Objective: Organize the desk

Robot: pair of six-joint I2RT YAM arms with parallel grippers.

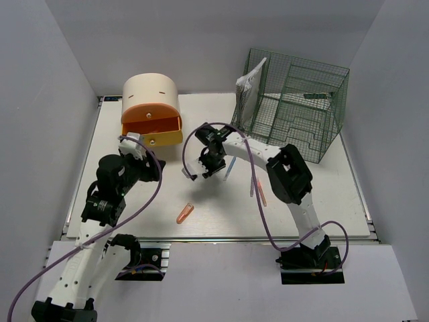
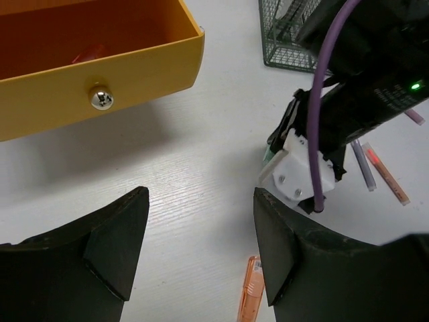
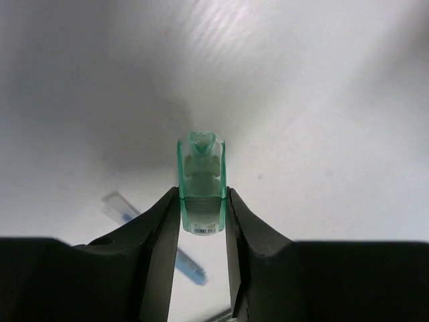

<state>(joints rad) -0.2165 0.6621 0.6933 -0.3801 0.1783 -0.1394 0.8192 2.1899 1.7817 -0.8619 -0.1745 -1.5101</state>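
- The desk is the white rectangular top that fills the middle of the overhead view. Its long axis runs left to right, and its railed front edge lies along the arm bases. It lies beneath both grippers and carries everything else.
- The green wire rack stands at the desk's far right corner, with a white packet leaning at its left end.
- The drawer box sits at the far left. Its yellow-fronted lower drawer is pulled out toward the arms.
- The left gripper hangs over bare desk just in front of the drawer. Its fingers are spread wide and hold nothing.
- The right gripper is over the desk's middle, right of the drawer. It is clamped on a green translucent piece, which points away from the wrist along the fingers.
- An orange pen lies slanted on the desk, nearer the front edge.
- A purple pen and a red-tipped pen lie side by side to the right of the right gripper.
- A blue pen lies on the desk below the clamped fingers.
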